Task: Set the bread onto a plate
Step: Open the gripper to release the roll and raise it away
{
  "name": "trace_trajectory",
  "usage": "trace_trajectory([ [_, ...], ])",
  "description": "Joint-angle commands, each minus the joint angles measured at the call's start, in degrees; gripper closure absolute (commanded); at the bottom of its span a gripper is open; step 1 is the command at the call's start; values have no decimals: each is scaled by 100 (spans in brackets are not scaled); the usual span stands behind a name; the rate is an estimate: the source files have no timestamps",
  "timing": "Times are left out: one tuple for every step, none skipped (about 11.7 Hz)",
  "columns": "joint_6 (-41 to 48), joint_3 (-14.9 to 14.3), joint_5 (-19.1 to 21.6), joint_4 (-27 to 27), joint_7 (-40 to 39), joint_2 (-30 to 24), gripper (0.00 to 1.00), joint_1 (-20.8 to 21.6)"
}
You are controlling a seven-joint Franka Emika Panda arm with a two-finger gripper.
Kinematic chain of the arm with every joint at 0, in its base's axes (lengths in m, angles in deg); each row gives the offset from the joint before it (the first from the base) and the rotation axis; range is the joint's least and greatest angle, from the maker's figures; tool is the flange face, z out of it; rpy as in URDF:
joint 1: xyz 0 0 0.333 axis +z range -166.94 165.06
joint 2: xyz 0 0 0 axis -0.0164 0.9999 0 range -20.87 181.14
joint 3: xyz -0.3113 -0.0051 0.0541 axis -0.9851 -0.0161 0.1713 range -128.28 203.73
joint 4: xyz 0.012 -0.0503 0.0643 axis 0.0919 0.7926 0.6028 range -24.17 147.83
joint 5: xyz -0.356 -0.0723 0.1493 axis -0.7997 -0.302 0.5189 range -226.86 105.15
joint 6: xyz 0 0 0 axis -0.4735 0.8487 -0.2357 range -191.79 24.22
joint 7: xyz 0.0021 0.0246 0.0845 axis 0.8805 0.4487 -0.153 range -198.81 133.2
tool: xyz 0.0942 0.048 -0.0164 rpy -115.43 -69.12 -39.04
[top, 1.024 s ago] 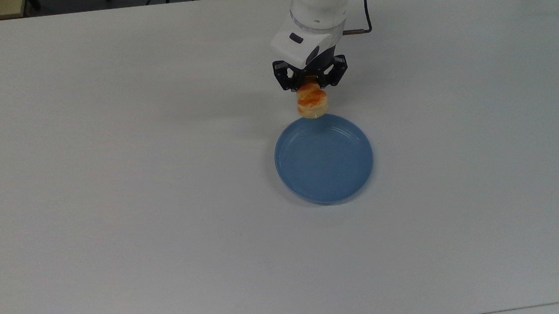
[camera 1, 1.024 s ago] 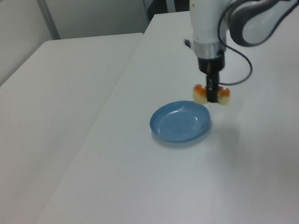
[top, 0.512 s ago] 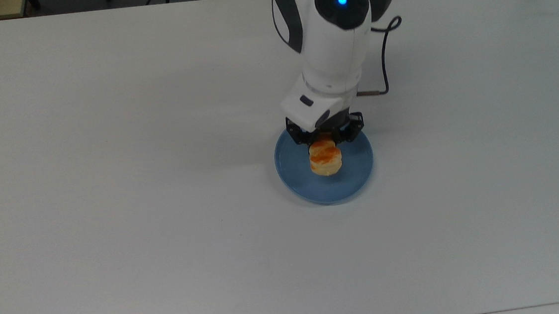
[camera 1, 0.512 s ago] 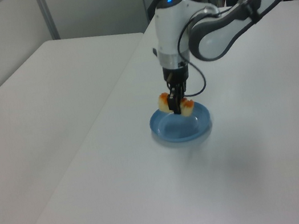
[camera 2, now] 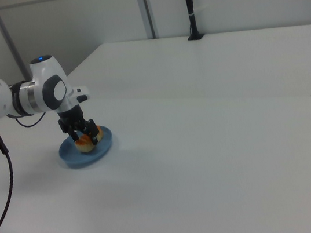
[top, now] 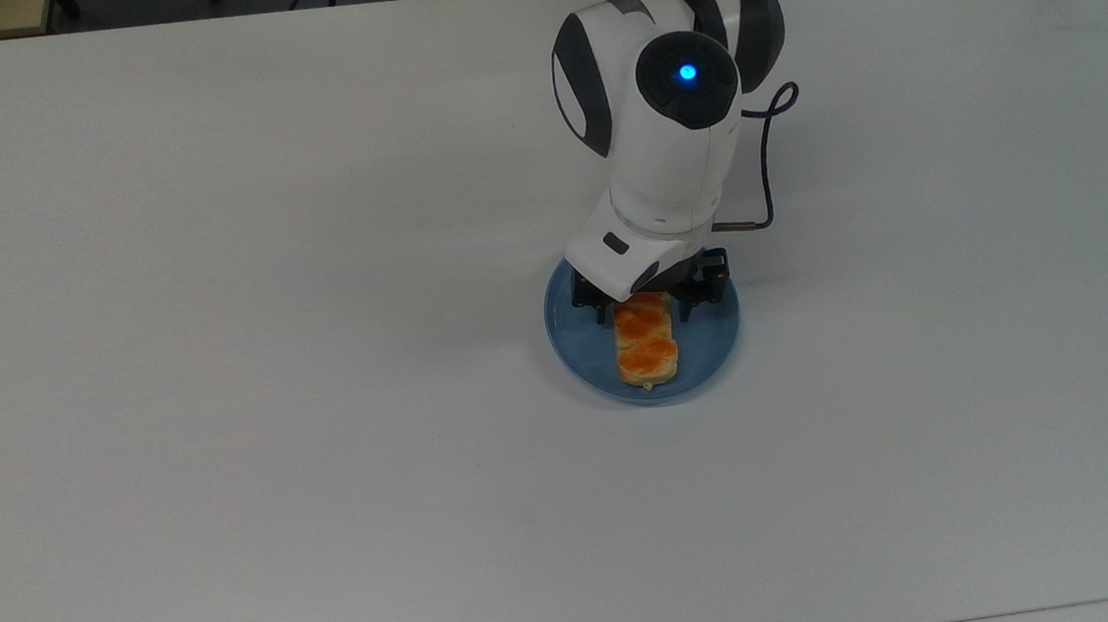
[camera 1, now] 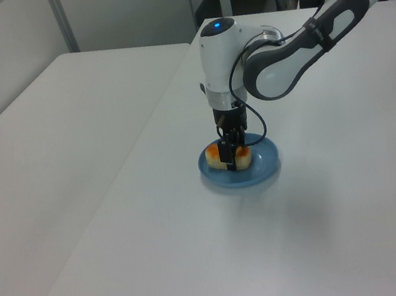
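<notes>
The pale-yellow bread (top: 647,351) with orange-brown glazed bumps lies lengthwise inside the round blue plate (top: 717,336), its bottom resting on the plate's floor. My gripper (top: 645,306) points straight down over the plate's far half and is open around the bread, one finger on each long side. In the left view one black finger crosses the middle of the bread (camera 1: 242,154) above the plate (camera 1: 264,168), with the gripper (camera 1: 230,154) low in the dish. The right view shows the gripper (camera 2: 87,136), bread (camera 2: 83,142) and plate (camera 2: 69,153) at the right view's left.
The plate stands on a wide white table (top: 223,377) with bare surface all around it. A black cable (top: 767,156) loops off the wrist. A black post (camera 2: 189,6) stands on the second table behind.
The arm carried the bread from just beyond the plate's far rim to over the plate, then lowered it until it rests in the dish.
</notes>
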Motion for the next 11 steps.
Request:
trace_trajectory([
  [277,-24,41,22,133,-632,0,-41],
  [600,-24,41,127,133,-992,0,-146],
  [1038,-24,58,137,115,-1292,0,-226],
  [1451,-24,41,207,80,-1617,0,-366],
  [1690,-24,41,355,-42,-1959,0,-498],
  [1954,-24,41,539,-356,-2372,0,-690],
  [2183,-24,58,628,-560,-2611,0,-814],
  [2350,-33,76,708,-744,-2796,0,-911],
  [2404,-138,102,761,-929,-2954,0,-1017],
  [2431,-200,233,770,-1148,-3017,0,-1105],
  [2475,-296,313,744,-1237,-3044,0,-1149],
])
